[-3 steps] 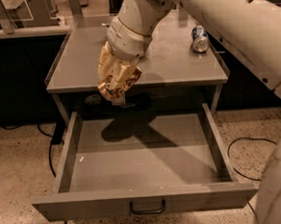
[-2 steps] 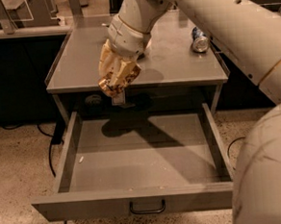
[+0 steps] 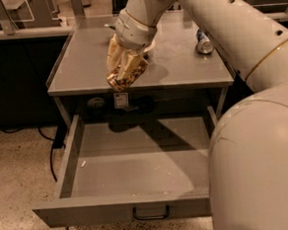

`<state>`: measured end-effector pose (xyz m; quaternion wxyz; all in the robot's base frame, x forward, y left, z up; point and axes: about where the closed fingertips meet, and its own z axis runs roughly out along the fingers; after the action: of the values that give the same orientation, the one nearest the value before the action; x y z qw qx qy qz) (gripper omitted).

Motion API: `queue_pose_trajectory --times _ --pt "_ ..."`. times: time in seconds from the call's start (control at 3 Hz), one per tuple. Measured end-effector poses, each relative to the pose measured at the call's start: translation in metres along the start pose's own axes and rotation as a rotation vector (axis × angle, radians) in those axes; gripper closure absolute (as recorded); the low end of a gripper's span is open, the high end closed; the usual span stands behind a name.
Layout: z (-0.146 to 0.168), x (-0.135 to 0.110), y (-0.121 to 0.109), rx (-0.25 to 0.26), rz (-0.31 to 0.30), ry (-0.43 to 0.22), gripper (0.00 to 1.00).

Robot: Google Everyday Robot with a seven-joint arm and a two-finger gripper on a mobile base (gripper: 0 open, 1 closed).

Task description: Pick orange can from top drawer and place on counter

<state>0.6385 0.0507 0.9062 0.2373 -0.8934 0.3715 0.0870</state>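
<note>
My gripper (image 3: 125,75) hangs over the front edge of the counter (image 3: 81,62), left of its middle. It is shut on the orange can (image 3: 125,78), a dented orange-copper can held tilted between the pale fingers (image 3: 114,54), its lower end just above the counter's front rim. The top drawer (image 3: 138,167) is pulled open below, grey and shallow, with a dark bar handle (image 3: 151,214) on its front panel. No can shows inside the drawer.
A blue and silver can (image 3: 204,41) lies on the counter at the back right. My white arm fills the right side of the view. A dark cable (image 3: 52,153) hangs by the drawer's left side. The floor is speckled.
The gripper with the can has moved a little back, from just in front of the counter's edge to over it. The arm now covers more of the right side.
</note>
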Motion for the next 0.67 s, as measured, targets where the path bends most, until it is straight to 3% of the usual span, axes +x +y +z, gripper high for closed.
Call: queue_pose_trajectory --times 0.67 --pt "-0.018 0.033 -0.020 0.019 0.018 0.056 1.00"
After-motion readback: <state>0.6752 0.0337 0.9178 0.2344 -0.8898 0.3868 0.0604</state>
